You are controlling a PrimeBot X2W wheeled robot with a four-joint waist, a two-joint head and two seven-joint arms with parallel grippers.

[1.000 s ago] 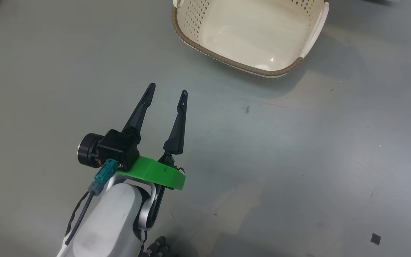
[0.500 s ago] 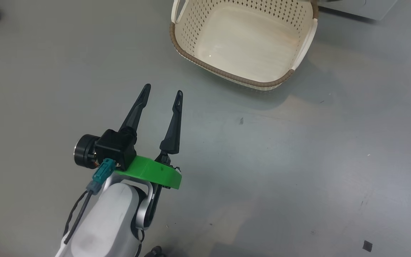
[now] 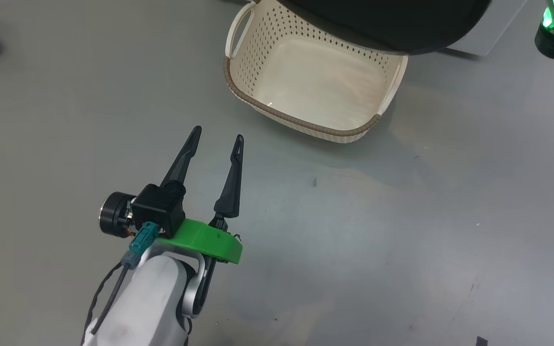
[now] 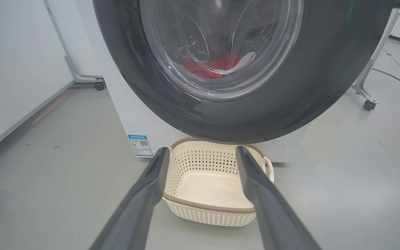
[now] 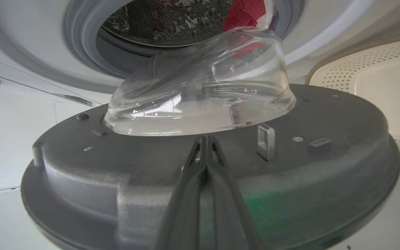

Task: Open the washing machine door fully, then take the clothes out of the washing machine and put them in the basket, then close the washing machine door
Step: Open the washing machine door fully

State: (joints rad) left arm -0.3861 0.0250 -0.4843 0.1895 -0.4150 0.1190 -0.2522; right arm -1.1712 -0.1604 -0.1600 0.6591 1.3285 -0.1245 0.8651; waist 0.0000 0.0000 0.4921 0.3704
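Washing machine door [image 4: 325, 69] stands swung partway out from the washing machine [image 4: 144, 118], its glossy black rim overhanging the far edge of the basket [image 3: 296, 117] in the head view. Clothes [image 4: 217, 66], red with white trim, lie low in the perforated drum [image 5: 158, 21]; they appear through the door glass in the left wrist view and past the glass bowl in the right wrist view. The basket sits on the grey floor [image 3: 402, 216] just before the machine, with nothing in it. Left gripper [image 3: 218, 133] hangs above the floor, well short of the basket, fingers spread apart and grasping nothing. Right gripper [image 5: 205, 140] has its fingers pressed together, tips aimed at the door's grey inner face just below the glass bowl; contact cannot be judged. A blue sticker [image 4: 140, 145] marks the machine's lower front.
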